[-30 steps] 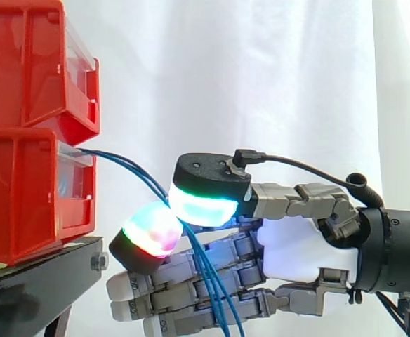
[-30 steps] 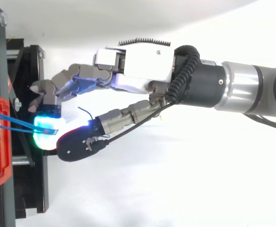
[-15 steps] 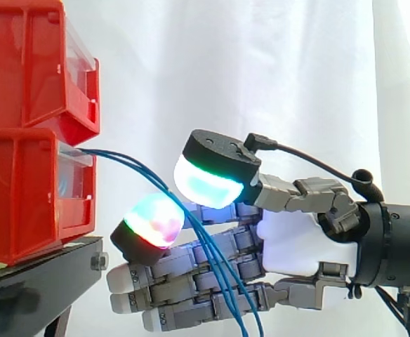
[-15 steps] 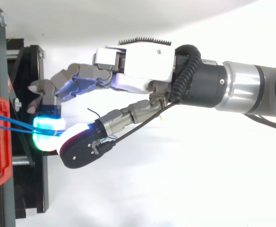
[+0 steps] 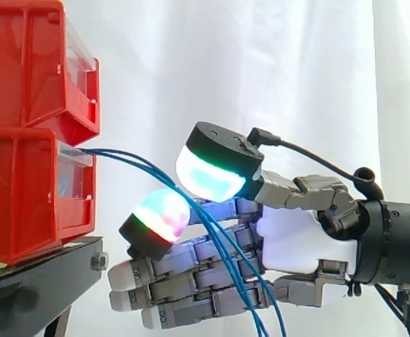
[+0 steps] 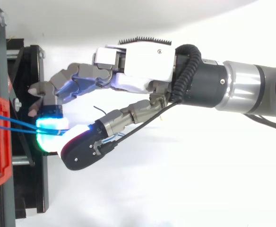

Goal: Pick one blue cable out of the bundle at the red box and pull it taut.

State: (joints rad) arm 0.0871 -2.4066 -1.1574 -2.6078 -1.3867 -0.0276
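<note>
Looking across from the side: reaching in from the right with the robot hand, palm about level with the lower red box on the black stand. Narrowing to a pinch round the blue cables, with the thumb pad above them and one glowing finger pad below, and stretching the other fingers straight toward the stand underneath. Bracketing several strands rather than one, as far as can be told. Tracing the blue cables: leaving the front of the red box near its upper lip, sagging rightward in a shallow arc into the pinch, then dropping steeply across the straight fingers and out past the bottom edge. Hanging slack, not yet drawn tight.

Looking down from above: meeting the two pads just off the edge of the black stand, close beside the red box at the left. Seeing the blue cables as short lines running left to right from the box into the pads, so lying along the robot hand's own line of reach, with the fixed end to the left of the pinch.

Judging from that: calling for a draw straight back to the right, away from the red box and along the strands' long axis. Probably needing the extra strands shed first, and risking a slip through the pads if the pinch is loose.
</note>
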